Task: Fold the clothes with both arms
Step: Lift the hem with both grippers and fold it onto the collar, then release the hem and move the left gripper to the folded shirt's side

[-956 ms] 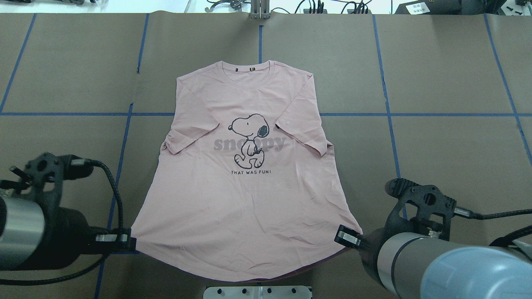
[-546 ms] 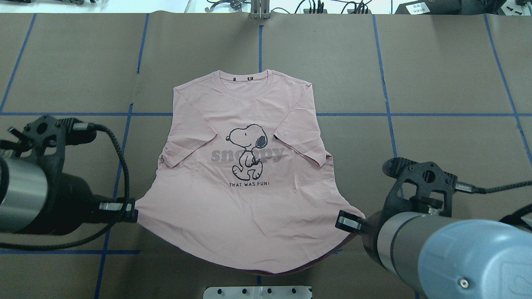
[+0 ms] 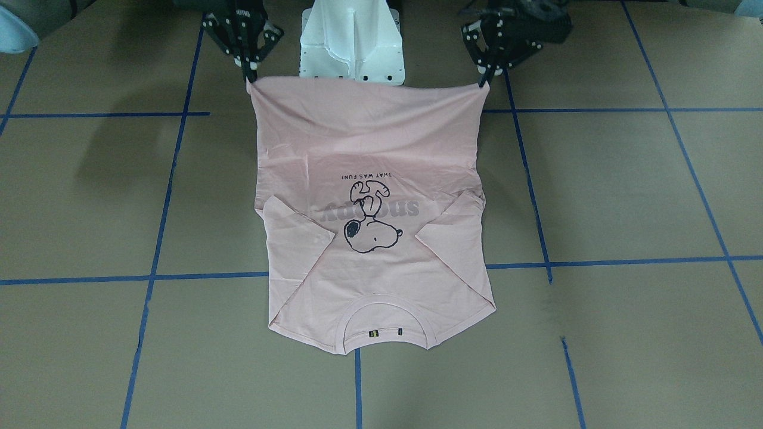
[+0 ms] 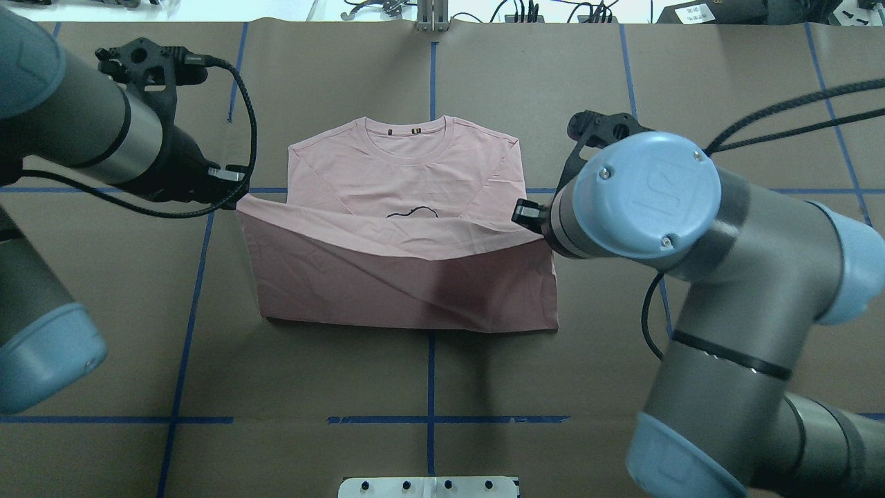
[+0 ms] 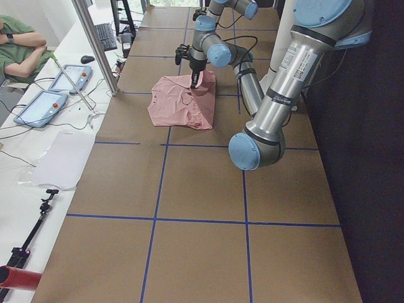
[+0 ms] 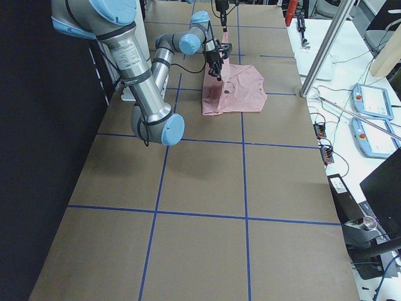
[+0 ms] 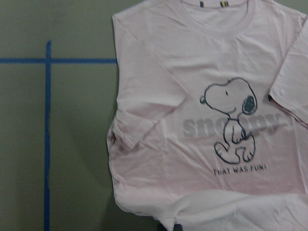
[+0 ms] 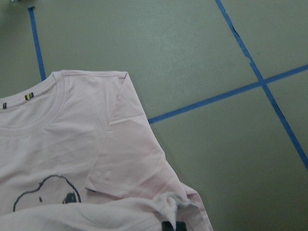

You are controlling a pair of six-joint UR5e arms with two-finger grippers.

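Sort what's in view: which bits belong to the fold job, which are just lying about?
In the job: pale pink Snoopy-print T-shirt; black two-finger left tool and black two-finger right tool, each shut on a hem corner.
Lying about: white pedestal base; black keyboard; grey handheld pendant; white paper sheet.

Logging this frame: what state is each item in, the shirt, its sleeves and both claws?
T-shirt: print side up, half folded; hem held in the air over the print, plain reverse showing, not yet laid down.
Sleeves: both folded inward onto the front.
Left claw: shut on one hem corner of the T-shirt.
Right claw: shut on the other hem corner.
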